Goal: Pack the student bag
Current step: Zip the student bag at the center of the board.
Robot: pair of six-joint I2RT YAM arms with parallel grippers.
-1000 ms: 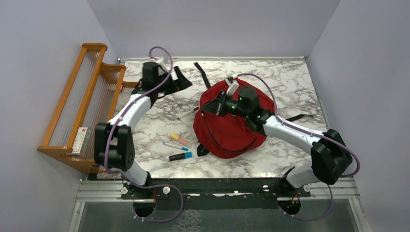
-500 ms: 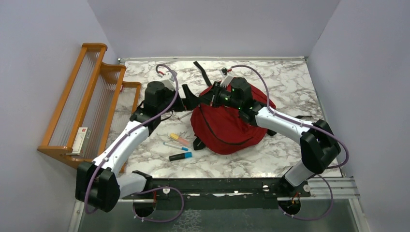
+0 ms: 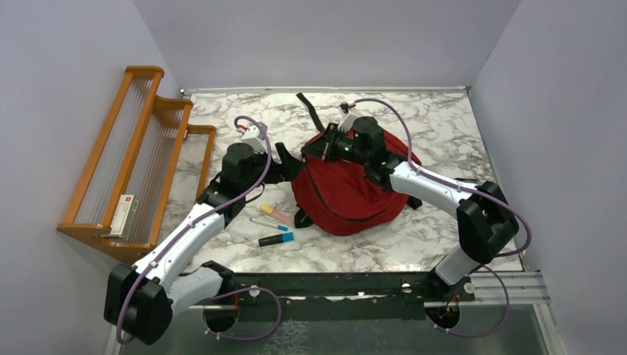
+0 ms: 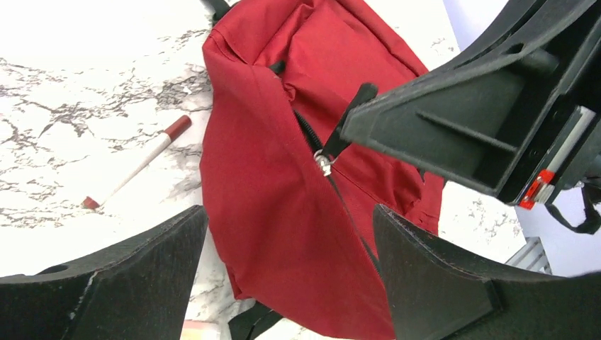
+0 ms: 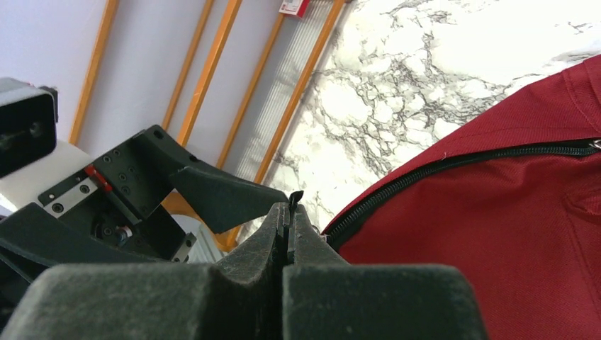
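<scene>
**Opening the zip.** The student bag (image 3: 347,196) lies flat at the centre of the marble table (image 3: 444,118), with its black straps trailing towards the far edge. The right gripper (image 5: 287,212) reaches over the bag's far-left corner, its fingers pressed together on the black zip pull (image 4: 352,117). The silver slider (image 4: 323,161) hangs just below the pull. The zip track (image 5: 453,164) shows closed teeth along the seam, so the bag appears largely unopened.

The left gripper (image 4: 289,212) hovers just left of the bag with its jaws spread wide and holds nothing. A red-capped pen (image 4: 138,166) lies on the table beside the bag. Three markers (image 3: 272,224) wait to the near left, and a wooden rack (image 3: 140,140) stands at the left edge.

The next move probably calls for a steady pull along the track. The left gripper could pin the red fabric so the bag does not drag.
</scene>
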